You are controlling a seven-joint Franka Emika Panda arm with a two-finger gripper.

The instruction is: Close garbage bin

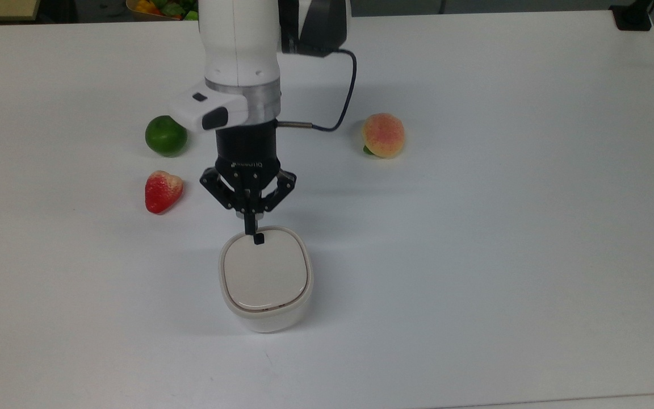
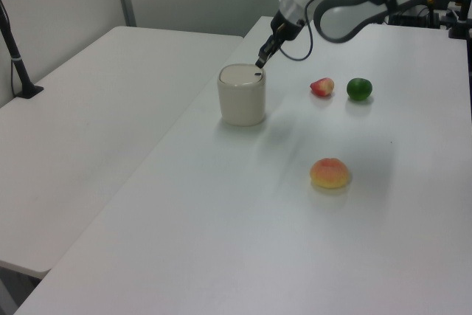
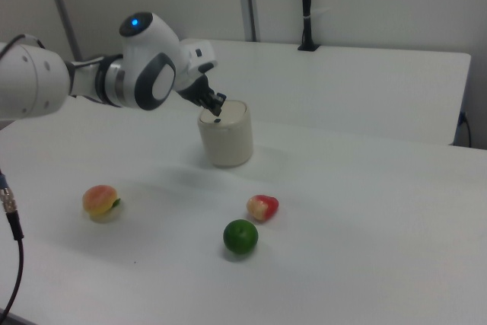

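The broad white table (image 1: 503,227) carries everything. The white Franka arm (image 1: 242,51) reaches down over it, its black two-finger gripper (image 1: 251,222) pinched together on nothing. Directly beneath the fingertips stands the small cream-white rounded-square plastic garbage bin (image 1: 264,309), its flat beige lid (image 1: 264,275) down, the black square tab (image 1: 258,240) just below the tips. To the top view's right of the gripper lies a pink-yellow peach (image 1: 382,134); to the top view's left, a round green lime (image 1: 165,135) and a red strawberry (image 1: 162,191).
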